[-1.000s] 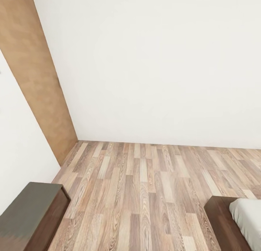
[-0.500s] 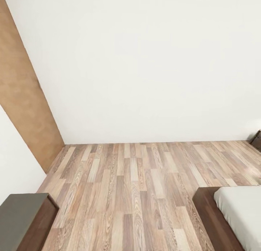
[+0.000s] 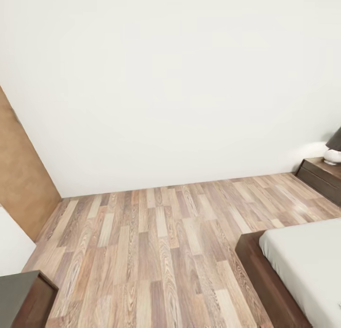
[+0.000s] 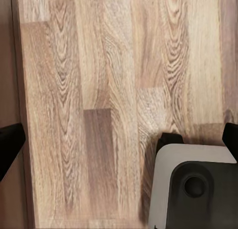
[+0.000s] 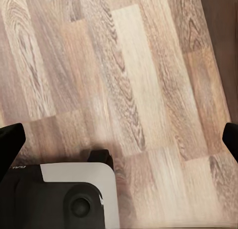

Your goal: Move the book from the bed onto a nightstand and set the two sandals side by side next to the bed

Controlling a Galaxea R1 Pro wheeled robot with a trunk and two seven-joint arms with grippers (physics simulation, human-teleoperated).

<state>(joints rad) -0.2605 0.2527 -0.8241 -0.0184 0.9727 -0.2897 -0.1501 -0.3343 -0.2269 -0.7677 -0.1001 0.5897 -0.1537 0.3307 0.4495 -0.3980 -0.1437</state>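
Bright, even light fills the white wall (image 3: 180, 81), the floor (image 3: 156, 242) grain is slightly soft, and straight edges splay outward.

View swung right; nightstand (image 3: 323, 177) and more bed (image 3: 303, 261) appear.

White wall (image 3: 180, 81), wood-plank floor (image 3: 156, 242), tan door (image 3: 19, 176), lamp (image 3: 334, 148) far right.

The wall (image 3: 180, 81) is plain white. The floor (image 3: 156, 242) is wood plank, streaked brown and tan with dark grain. At 9 o'clock stands a mottled tan door (image 3: 19, 176). The bed (image 3: 303, 266) at 4 o'clock has a light-grey mattress on a dark brown frame. At 3 o'clock the nightstand (image 3: 319, 176) is dark brown, bearing a lamp (image 3: 334, 150) with white base and dark grey shade. At 7 o'clock a cabinet (image 3: 23, 297) shows a grey top and dark brown side.
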